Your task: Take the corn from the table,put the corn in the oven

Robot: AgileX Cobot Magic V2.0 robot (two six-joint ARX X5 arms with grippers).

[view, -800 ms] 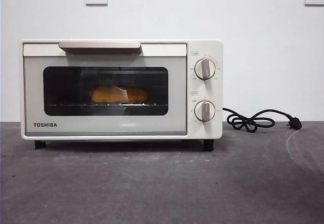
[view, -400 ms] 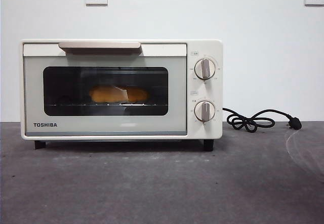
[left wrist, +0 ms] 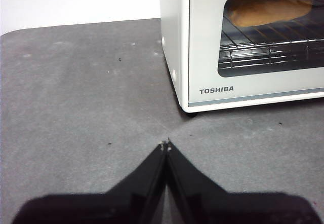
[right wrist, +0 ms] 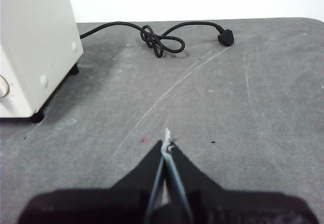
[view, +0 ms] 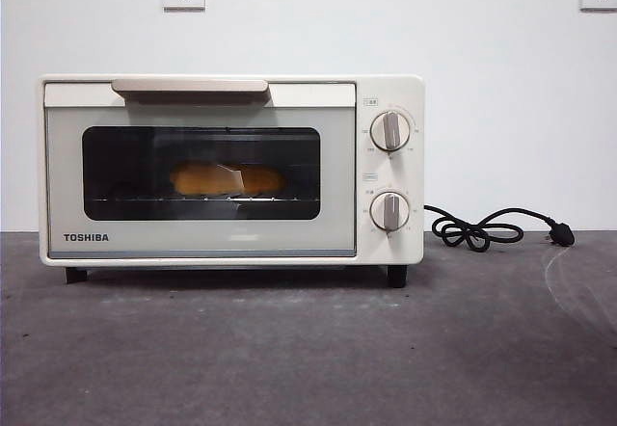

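Grey table (view: 308, 359), white wall behind: oven (view: 231, 171) at the table's back edge, door shut
Corn (view: 227, 179) on the rack inside; left gripper (left wrist: 165, 145) and right gripper (right wrist: 167, 145) closed, empty, over bare table

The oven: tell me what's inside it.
Through the oven's closed glass door, the corn lies on the wire rack. The interior beyond the window's edges is hidden.

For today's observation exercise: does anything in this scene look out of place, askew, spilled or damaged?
Nothing serious. The corn lies on the rack inside the oven, door shut. The cord lies knotted and unplugged on the table, which shows pale scratch marks. Both tools, left and right, are shut and clear of the oven.
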